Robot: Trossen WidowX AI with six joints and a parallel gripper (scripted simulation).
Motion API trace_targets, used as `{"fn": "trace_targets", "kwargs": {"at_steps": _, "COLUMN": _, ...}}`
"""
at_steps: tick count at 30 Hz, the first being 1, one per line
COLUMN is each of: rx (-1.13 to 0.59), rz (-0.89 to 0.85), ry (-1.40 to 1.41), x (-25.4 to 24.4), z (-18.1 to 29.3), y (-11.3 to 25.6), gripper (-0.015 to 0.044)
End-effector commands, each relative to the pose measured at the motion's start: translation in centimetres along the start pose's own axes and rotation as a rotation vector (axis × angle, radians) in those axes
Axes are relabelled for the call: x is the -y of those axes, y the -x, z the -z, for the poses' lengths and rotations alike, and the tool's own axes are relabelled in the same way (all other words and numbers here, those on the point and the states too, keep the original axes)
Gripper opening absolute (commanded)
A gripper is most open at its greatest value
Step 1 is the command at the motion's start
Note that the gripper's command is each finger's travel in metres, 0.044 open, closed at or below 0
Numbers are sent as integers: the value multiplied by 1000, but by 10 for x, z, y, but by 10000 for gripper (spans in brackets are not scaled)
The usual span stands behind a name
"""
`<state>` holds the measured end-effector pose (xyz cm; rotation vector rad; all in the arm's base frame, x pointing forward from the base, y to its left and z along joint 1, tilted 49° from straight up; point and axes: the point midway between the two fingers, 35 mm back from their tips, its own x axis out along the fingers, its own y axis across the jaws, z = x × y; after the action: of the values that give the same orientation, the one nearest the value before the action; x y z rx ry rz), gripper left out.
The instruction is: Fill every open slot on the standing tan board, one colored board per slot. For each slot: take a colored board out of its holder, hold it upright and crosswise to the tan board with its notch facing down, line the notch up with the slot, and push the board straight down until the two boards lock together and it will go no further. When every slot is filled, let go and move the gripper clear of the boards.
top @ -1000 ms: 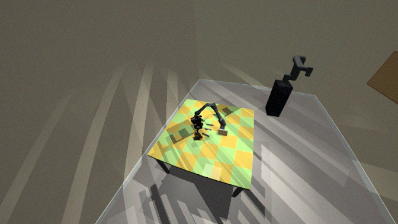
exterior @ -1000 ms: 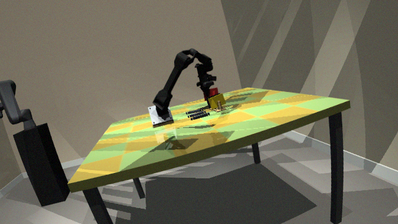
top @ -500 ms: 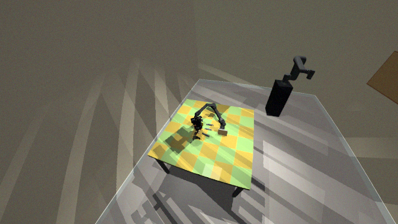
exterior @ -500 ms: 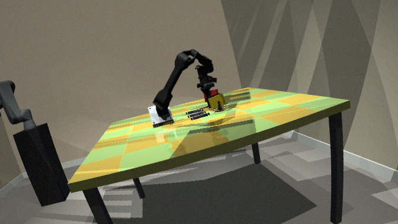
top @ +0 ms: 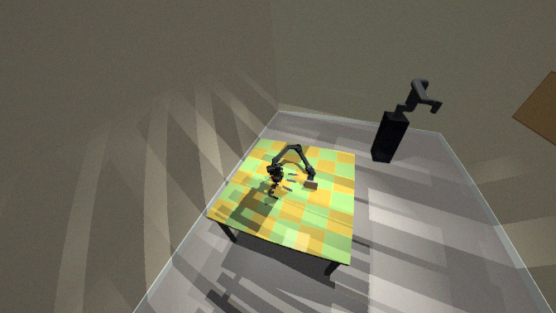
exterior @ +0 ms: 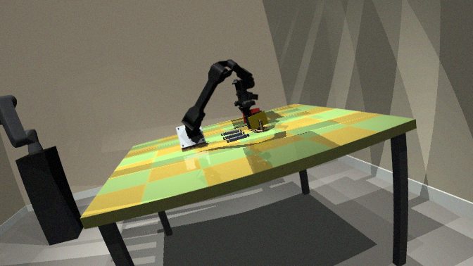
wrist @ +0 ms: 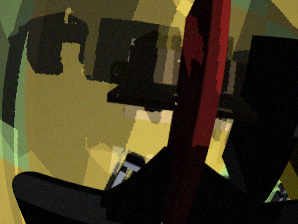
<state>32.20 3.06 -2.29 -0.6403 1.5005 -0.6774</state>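
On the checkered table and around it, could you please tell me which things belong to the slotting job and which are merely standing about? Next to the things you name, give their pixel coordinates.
For the job:
- gripper (exterior: 247, 121), shut on the red board (exterior: 243, 115) (wrist: 211, 75)
- yellow board (exterior: 257, 120)
- dark holders (exterior: 235, 136) (top: 291, 180)

Just standing about:
- second arm (top: 415, 93) (exterior: 14, 123)
- black pedestal (top: 389, 138) (exterior: 46, 197)

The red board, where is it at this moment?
In the exterior view, the red board is right of centre, just behind the yellow board, held by the end effector.
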Motion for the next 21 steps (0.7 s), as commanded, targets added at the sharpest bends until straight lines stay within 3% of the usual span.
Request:
{"fn": "trace_targets", "kwargs": {"at_steps": 1, "rx": 2, "rz": 5, "ry": 5, "x": 0, "z": 0, "y": -4, "gripper": 0}}
{"fn": "trace_targets", "kwargs": {"at_steps": 21, "rx": 2, "rz": 6, "ry": 5, "x": 1, "z": 0, "y": -19, "gripper": 0}}
